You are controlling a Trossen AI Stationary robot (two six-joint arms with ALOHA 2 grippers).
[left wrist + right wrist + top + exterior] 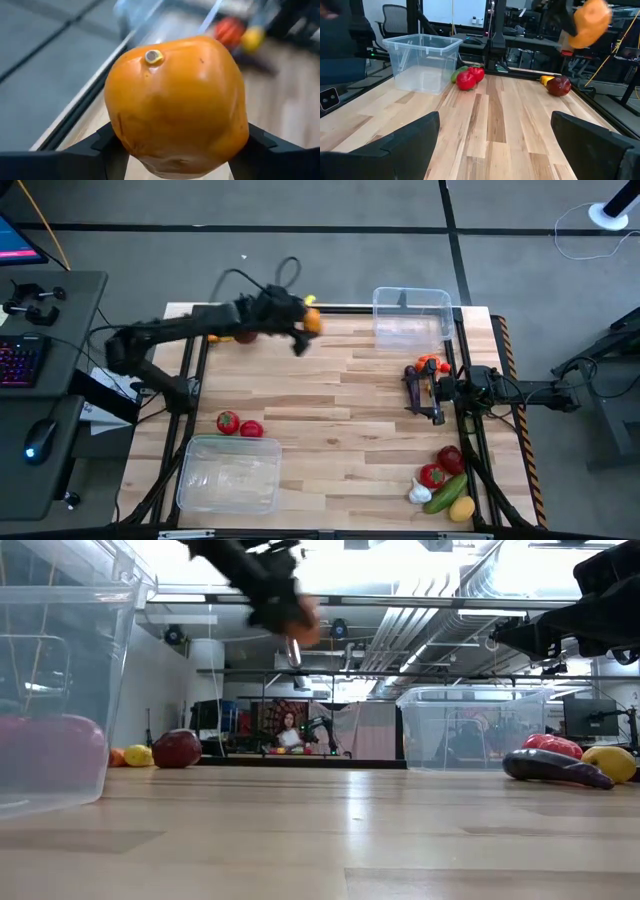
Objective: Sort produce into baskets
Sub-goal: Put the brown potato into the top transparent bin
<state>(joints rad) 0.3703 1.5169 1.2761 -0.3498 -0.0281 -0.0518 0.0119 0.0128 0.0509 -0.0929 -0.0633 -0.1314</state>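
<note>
We see the left gripper [305,332] clamped on an orange fruit [177,102], high over the far edge. A loose pinch could drop it short of the far basket [411,316]. Right gripper [425,390] waits, fingers wide.

Orange fruit [175,105] up in the air, upper middle.
Two clear tubs [228,473] [411,315]; other toy food lies around them.

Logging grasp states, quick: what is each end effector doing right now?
Left end effector: closed on the orange fruit, lifted above the table.
Right end effector: open, holding nothing.
</note>
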